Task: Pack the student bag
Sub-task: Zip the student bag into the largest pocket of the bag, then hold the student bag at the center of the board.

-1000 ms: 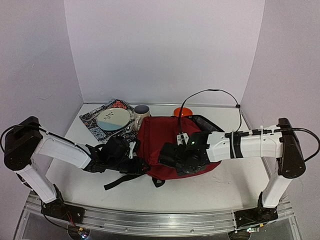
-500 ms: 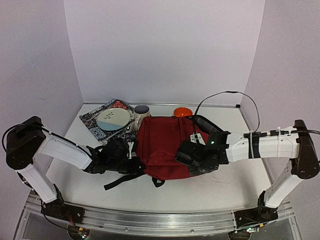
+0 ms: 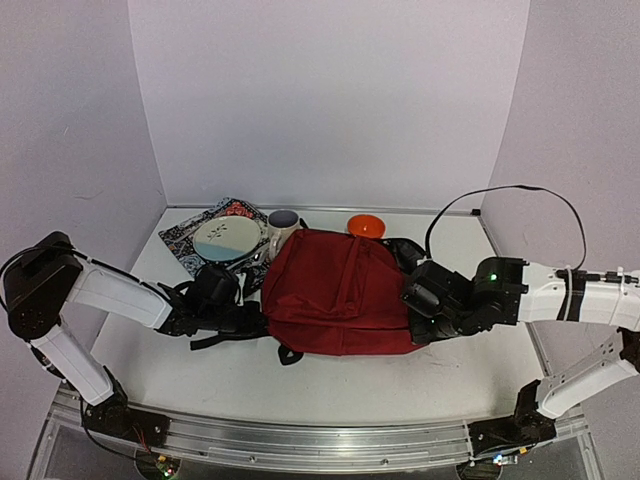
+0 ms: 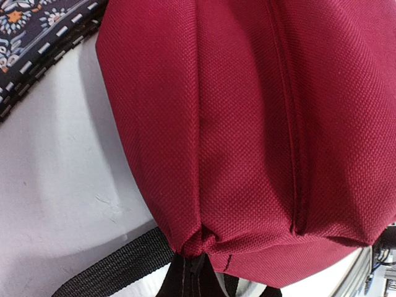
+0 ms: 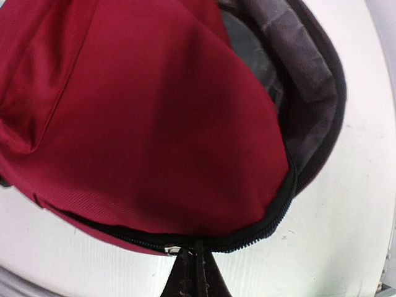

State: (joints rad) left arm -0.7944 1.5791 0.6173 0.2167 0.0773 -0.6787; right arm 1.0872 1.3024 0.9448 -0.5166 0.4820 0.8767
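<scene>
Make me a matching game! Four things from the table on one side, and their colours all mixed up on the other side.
Things:
1. student bag
2. bowl
3. plate
4. bag strap

Colours:
A. orange
B. black
C. dark red
D. pale blue

Right pairs: 1-C, 2-A, 3-D, 4-B.

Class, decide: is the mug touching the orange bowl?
Apart. The top view shows a stretch of white table between the mug and the orange bowl.
</scene>
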